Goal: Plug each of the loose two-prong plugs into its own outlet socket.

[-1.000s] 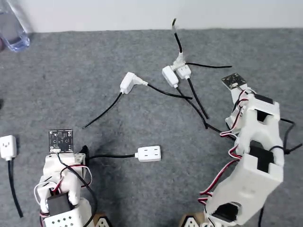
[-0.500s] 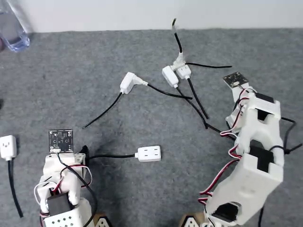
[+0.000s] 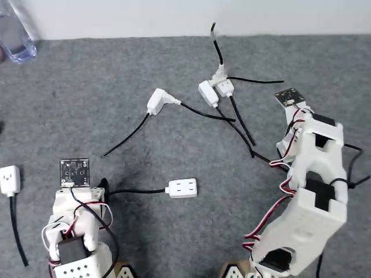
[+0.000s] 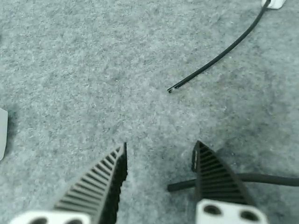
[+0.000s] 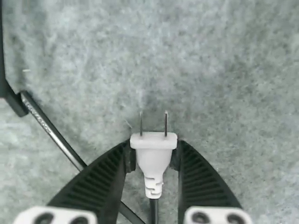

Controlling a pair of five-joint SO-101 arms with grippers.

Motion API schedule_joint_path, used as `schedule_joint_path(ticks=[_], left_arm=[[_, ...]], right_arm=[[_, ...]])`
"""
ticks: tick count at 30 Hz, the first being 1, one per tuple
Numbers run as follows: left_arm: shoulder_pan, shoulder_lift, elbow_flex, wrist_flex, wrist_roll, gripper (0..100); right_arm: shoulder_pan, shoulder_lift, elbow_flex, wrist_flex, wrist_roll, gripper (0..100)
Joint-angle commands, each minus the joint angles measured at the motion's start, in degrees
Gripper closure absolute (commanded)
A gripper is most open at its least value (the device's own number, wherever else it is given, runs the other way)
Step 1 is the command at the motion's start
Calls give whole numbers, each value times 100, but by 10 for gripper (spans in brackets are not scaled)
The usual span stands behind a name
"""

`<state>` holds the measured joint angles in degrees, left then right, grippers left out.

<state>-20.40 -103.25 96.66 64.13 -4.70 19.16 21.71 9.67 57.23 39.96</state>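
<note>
Sockets in the high view lie well apart: an outlet socket [image 3: 182,188] central on the surface [image 3: 87,75], a second socket [image 3: 10,179] at its left edge. Left wrist view: our left pincer [image 4: 160,148] gapes empty. Right wrist view: our right pincer [image 5: 153,149] grips a two-prong plug [image 5: 153,140]; we should bring its prongs square to the slots.

counter [image 3: 87,75]: grey, fuzzy | 6 o'clock: socket block [image 3: 182,188] on black cord | 9 o'clock edge: second socket block [image 3: 10,178] | 11 o'clock: angled plug [image 3: 156,101] | 1 o'clock: two white plug bodies [image 3: 214,90], touching | 10 o'clock corner: clear bottle [image 3: 14,35]
</note>
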Motion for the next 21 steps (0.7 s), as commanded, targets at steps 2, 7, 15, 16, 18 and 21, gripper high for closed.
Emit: schedule_joint_path(ticks=[2, 7, 15, 16, 18, 21], left_arm=[[9, -70, -22, 44, -79, 783], [9, -70, -22, 44, -79, 783], [26, -70, -22, 35, -79, 783], [26, -70, -22, 35, -79, 783], [26, -70, -22, 35, -79, 783], [26, -70, -22, 35, -79, 783]], right_arm=[[-127, 92, -202, 145, 176, 890], [-84, 189, -202, 163, 343, 890], [31, 673, -545, 242, 642, 909], [40, 725, -589, 242, 642, 935], [40, 787, -633, 242, 633, 970], [48, 787, -659, 242, 624, 969]])
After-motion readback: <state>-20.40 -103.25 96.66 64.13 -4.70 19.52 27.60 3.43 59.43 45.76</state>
